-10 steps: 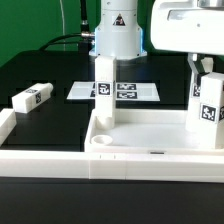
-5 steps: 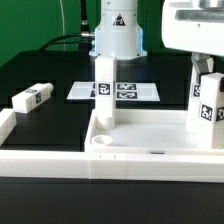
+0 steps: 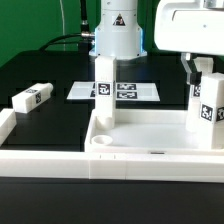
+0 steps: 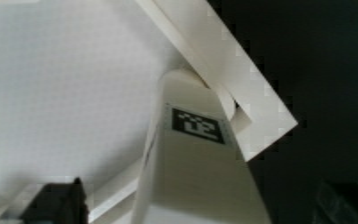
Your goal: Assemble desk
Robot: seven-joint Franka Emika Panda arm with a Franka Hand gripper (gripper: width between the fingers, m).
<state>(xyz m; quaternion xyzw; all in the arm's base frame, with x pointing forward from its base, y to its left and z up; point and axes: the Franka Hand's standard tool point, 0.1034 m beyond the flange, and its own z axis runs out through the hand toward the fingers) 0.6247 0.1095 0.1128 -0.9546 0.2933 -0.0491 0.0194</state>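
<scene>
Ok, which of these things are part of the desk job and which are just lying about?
Job: tabletop, upright leg by the marker board, upright leg under the gripper, loose lying leg.
Lying about: marker board, white border rail.

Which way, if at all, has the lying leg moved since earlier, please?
No; the lying leg stays equally far from the marker board.

Even bright overhead light, white parts near glare; wrist view soft, blurred close-up
</scene>
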